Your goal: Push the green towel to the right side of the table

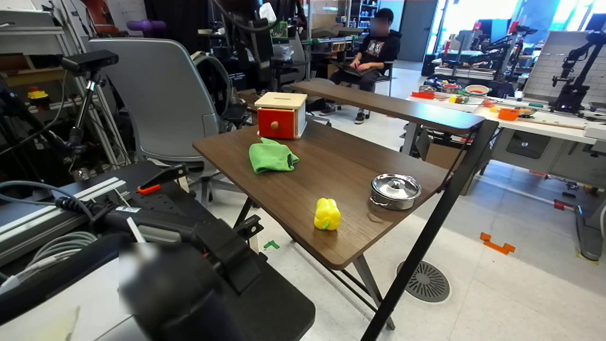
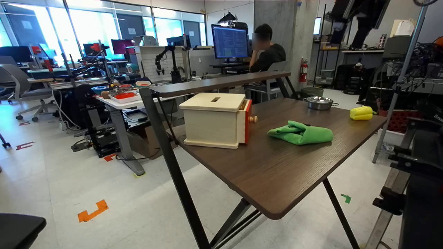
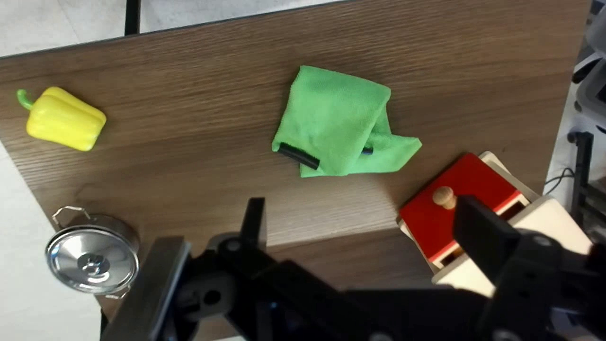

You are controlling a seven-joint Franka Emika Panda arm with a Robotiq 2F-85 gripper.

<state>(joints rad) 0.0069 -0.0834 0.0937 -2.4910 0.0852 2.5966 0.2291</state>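
Observation:
The green towel (image 1: 271, 157) lies crumpled and partly folded on the brown table (image 1: 341, 156). It also shows in an exterior view (image 2: 306, 134), near the wooden box. In the wrist view the towel (image 3: 336, 118) lies at upper middle, with a short black strip at its lower left edge. My gripper (image 3: 362, 203) is open and empty in the wrist view, its two black fingers wide apart. It is above the table, apart from the towel. The right finger overlaps the view of the box's red drawer. Its height is hard to judge.
A wooden box (image 2: 211, 126) with a red drawer (image 3: 464, 199), slightly open, stands beside the towel. A yellow pepper (image 1: 327, 215) and a lidded metal pot (image 1: 395, 192) stand toward the opposite end. A raised shelf (image 2: 221, 83) runs along one long table edge.

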